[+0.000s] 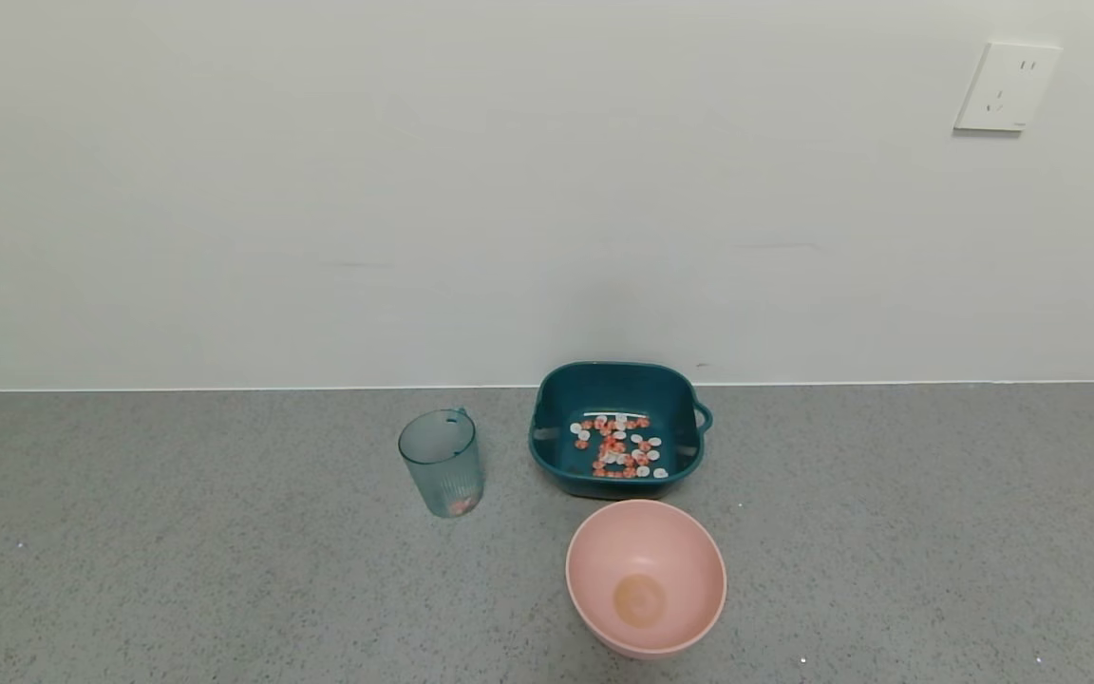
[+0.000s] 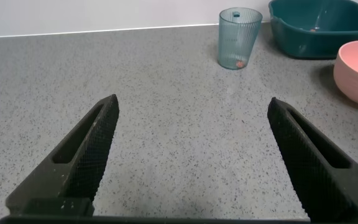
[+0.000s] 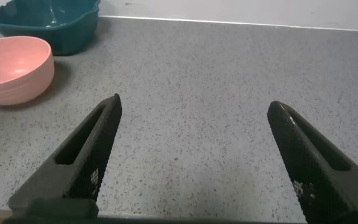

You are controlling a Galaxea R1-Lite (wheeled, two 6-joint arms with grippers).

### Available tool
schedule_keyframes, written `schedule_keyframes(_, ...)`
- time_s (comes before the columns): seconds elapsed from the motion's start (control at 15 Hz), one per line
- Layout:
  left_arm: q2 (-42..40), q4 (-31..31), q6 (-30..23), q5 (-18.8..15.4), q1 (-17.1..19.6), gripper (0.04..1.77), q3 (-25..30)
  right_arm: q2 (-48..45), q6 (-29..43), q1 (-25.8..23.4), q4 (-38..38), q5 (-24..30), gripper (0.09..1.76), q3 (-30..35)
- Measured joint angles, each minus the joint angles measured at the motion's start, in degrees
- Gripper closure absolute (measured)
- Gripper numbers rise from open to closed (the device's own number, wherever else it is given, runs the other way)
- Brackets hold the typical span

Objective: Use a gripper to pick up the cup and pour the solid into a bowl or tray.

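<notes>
We see the cup (image 1: 442, 462) standing upright on the grey speckled counter (image 1: 177, 532), a little left of centre in the head view. A few orange-red pieces sit at its bottom; the rest of it looks empty. Just to its right, apart from it, sits the dark teal basin (image 1: 615, 388), pushed back close to the white wall (image 1: 414, 190). Its loop handle faces the right of the frame. The solid (image 1: 619, 445) lies scattered over the basin floor, orange-red and white pieces mixed. In front of the basin, lower in the frame and nearly touching it, we note a round pink bowl (image 1: 646, 576) with nothing loose in it. A wall socket (image 1: 1007, 86) shows at upper right.

Neither arm appears in the head view. In the left wrist view the left gripper (image 2: 191, 158) hangs well above bare counter, fingers (image 2: 89, 149) spread wide and holding nothing; the cup (image 2: 239, 37) stands well beyond them near the top of that frame. In the right wrist view the right gripper (image 3: 194, 155) is likewise spread wide over bare counter, empty, with the pink bowl (image 3: 14, 70) and basin (image 3: 48, 22) at upper left.
</notes>
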Motion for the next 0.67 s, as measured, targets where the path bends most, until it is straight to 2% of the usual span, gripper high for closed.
schedule_keyframes(0.67, 0.0, 0.0, 0.0, 0.0, 0.0, 0.09, 0.0, 0.0, -0.1, 0.0, 0.1, 0.0, 0.14, 0.0)
